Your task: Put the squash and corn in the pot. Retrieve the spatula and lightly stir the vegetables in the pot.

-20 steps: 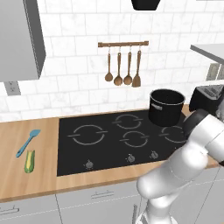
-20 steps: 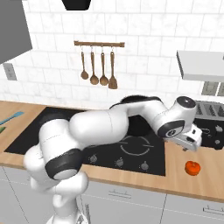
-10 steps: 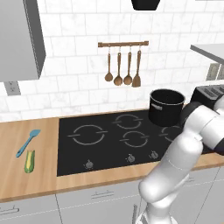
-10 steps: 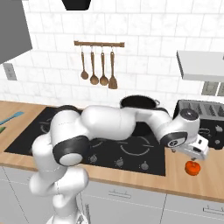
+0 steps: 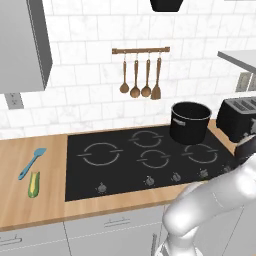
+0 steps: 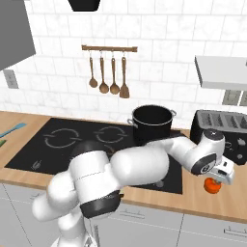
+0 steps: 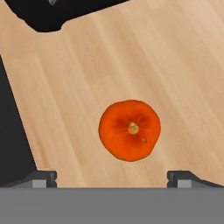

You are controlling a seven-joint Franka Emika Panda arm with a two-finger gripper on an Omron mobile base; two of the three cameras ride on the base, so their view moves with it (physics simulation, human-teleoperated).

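I am on the first step, fetching the squash, and my gripper (image 6: 223, 176) hangs over the wooden counter (image 7: 175, 65) to the right of the black cooktop (image 6: 58, 144), its two dark fingertips (image 7: 41, 177) spread wide with nothing between them. Directly below, in the hand view, sits the round, flattened orange squash (image 7: 130, 130) with a small pale stem scar at its centre; it lies on bare wood, apart from both fingertips and roughly midway between them. In the right base view the same squash peeks out just under my hand, in front of the black toaster (image 6: 226, 132). The deep round black pot with the silvery rim (image 6: 153, 123) stands on the back right burner, near my reach. The small yellow ear of corn with green husk edges (image 5: 33, 183) and the light-blue spatula with its flat paddle head (image 5: 31, 162) lie close together on the counter far to the left, well apart from me. Next, I judge, I must drop straight down so the fingers straddle the squash at its widest part, then close gently; it is round and could roll away if I come in off centre.
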